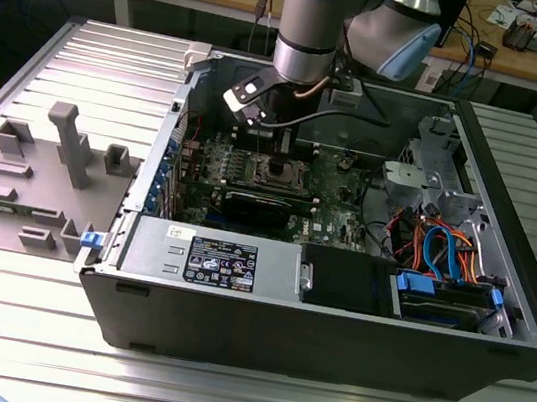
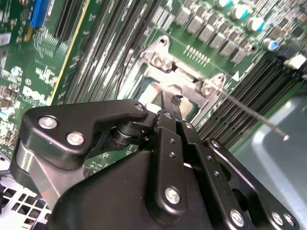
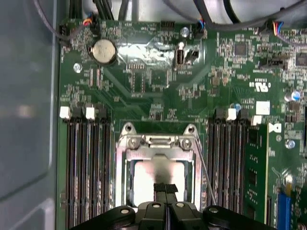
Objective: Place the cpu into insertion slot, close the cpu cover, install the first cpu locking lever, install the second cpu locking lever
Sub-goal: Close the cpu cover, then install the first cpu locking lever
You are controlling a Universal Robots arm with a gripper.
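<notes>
The silver-topped cpu [image 3: 146, 177] lies in the insertion slot [image 3: 127, 132] on the green motherboard. The cpu cover [image 3: 121, 178] lies flat around it, and the chip shows through its window. My gripper [image 3: 165, 188] hangs straight over the socket with its two black fingers pressed together and nothing visible between them. In the second wrist view the gripper's [image 2: 171, 101] tips sit at the edge of the cpu cover [image 2: 180, 88]. A thin wire locking lever [image 3: 205, 175] runs along one side of the socket, and it angles up and away from the socket [image 2: 249, 110]. From outside, the gripper [image 1: 279, 152] reaches down into the open case.
Long black memory slots [image 3: 84, 167] flank the socket on both sides. A coin battery [image 3: 104, 51] sits farther up the board. A memory module, a power supply [image 1: 209, 258] and a drive cage with blue cables [image 1: 442, 257] fill the case. A grey fixture [image 1: 64, 145] stands outside it.
</notes>
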